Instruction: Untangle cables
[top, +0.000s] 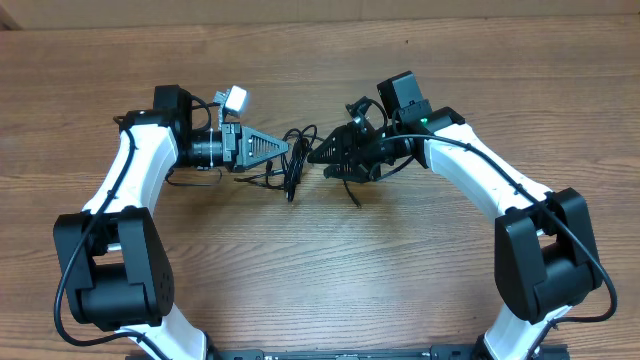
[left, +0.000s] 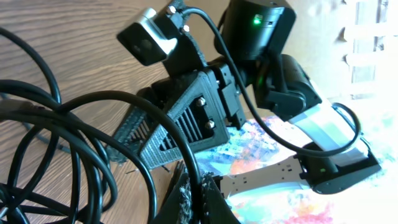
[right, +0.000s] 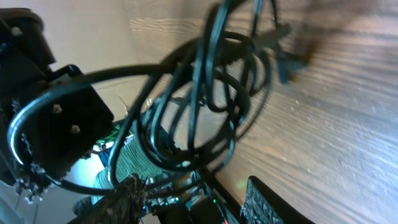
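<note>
Logging the layout from the worktop (top: 320, 280) down. The left arm (top: 125, 185) and right arm (top: 480, 170) both reach inward, so the two sets of jaws face each other tip to tip. The cables (top: 296, 160) sit bunched in loose loops directly between them, about equally near each. The bundle's long axis runs across the line joining the jaws. The right jaws stand apart, with loops hanging in the gap. The left jaws look drawn close around a strand, but we cannot tell whether they clamp it. One loose tail (top: 352, 192) trails off beside the right jaws. We judge the coming pull should run along the jaw-to-jaw line, outward.
</note>
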